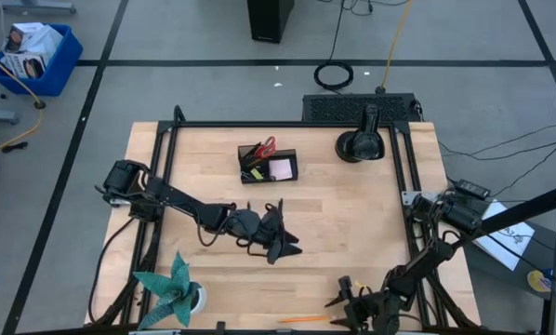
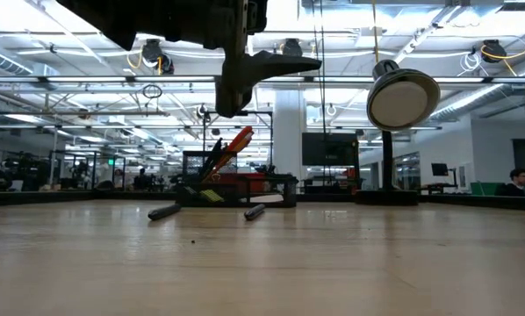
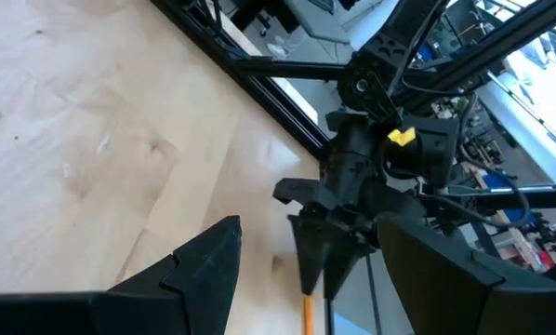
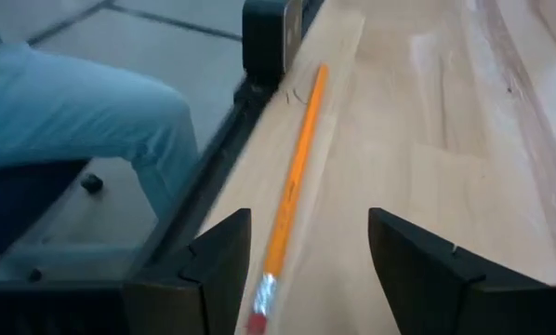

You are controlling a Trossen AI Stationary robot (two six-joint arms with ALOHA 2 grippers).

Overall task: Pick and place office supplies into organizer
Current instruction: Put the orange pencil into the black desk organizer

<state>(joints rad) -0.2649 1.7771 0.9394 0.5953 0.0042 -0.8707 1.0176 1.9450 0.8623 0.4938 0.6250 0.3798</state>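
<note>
An orange pencil (image 4: 295, 186) lies flat on the wood along the table's near edge, also visible in the high view (image 1: 306, 319). My right gripper (image 4: 308, 228) stands open low over it, one finger on either side of its eraser end (image 4: 259, 307), touching nothing. My left gripper (image 1: 283, 237) hangs open above the table's middle with nothing between its fingers. The black organizer (image 1: 269, 166) stands at the far middle, with red-handled scissors (image 1: 267, 145) upright in it and a pink pad (image 1: 281, 168) in its tray. Two dark pens (image 2: 161, 211) lie before it.
A round black object with an upright post (image 1: 362, 144) stands at the far right. A teal paper plant (image 1: 171, 293) sits at the near left corner. A black frame rail (image 4: 269, 37) runs along the near edge, and a person's leg (image 4: 73, 102) shows beyond it.
</note>
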